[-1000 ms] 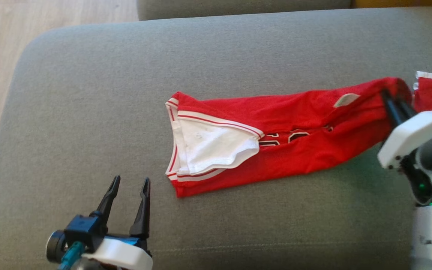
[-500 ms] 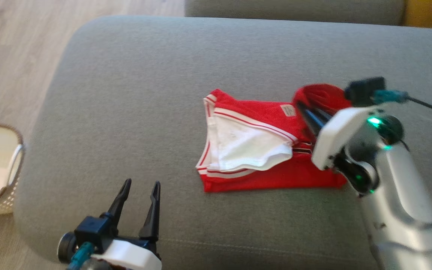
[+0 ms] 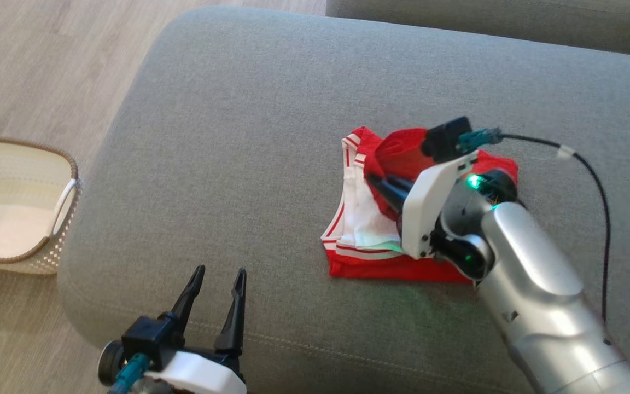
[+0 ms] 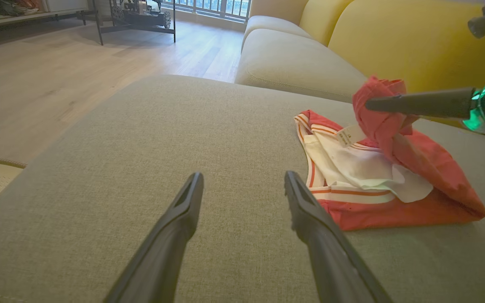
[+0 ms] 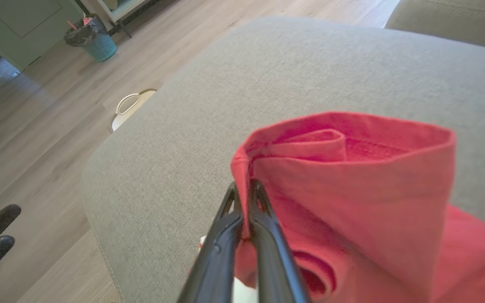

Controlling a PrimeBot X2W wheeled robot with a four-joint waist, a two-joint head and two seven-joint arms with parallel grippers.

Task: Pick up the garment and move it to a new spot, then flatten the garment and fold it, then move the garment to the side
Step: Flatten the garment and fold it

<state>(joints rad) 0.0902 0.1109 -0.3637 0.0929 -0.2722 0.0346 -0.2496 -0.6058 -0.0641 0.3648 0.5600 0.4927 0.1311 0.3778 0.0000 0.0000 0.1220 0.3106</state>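
Note:
A red jersey with white trim and a white lining (image 3: 367,241) lies folded over itself on the grey sofa cushion (image 3: 249,137). My right gripper (image 3: 374,180) is shut on the jersey's red end and holds that fold up above the white collar part. The right wrist view has the two fingers pinched on the red cloth (image 5: 347,168), which curls over them. In the left wrist view the jersey (image 4: 373,168) sits to the right, with the lifted fold held by the other arm's finger. My left gripper (image 3: 221,274) stands open over bare cushion, to the left of the jersey.
A cream perforated basket (image 3: 3,202) stands on the wooden floor left of the sofa. A black cable (image 3: 594,180) trails from my right wrist across the cushion. A yellow backrest (image 4: 406,38) rises behind the seat. The cushion's front edge lies near my left gripper.
My right gripper has carried the jersey's right end leftward over the rest, folding it from a long strip into a short stack. The head camera has turned, bringing the basket into view.

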